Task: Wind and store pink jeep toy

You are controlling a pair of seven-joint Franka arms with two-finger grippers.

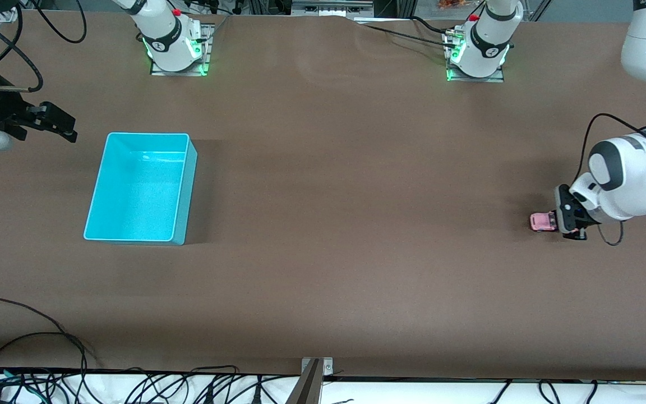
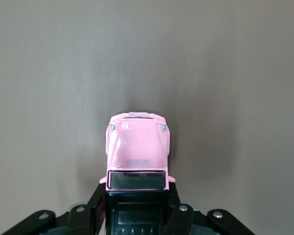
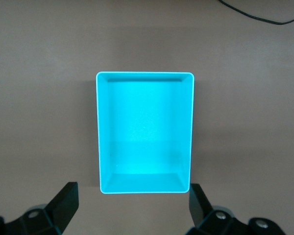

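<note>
The left gripper [image 1: 559,220], low at the right edge of the front view, is clenched on the rear of the pink jeep toy [image 1: 544,221]. In the left wrist view its black fingers [image 2: 95,208] press both sides of the pink jeep toy [image 2: 137,149] at the dark roof panel, the pink hood pointing away from the gripper [image 2: 137,210]. The toy sits low against the brown bench [image 1: 356,168] at the left arm's end; whether its wheels touch the surface cannot be told.

The right arm waits at the upper left of the front view, its right gripper [image 1: 62,126] released and hovering high above the bench beside the cyan bin [image 1: 185,185]. The right wrist view shows its two fingers [image 3: 63,205] spread wide at the bottom corners of the frame, with the cyan bin [image 3: 100,132] centred between them. The bin stands at the right arm's end of the bench, well apart from the toy.
</note>
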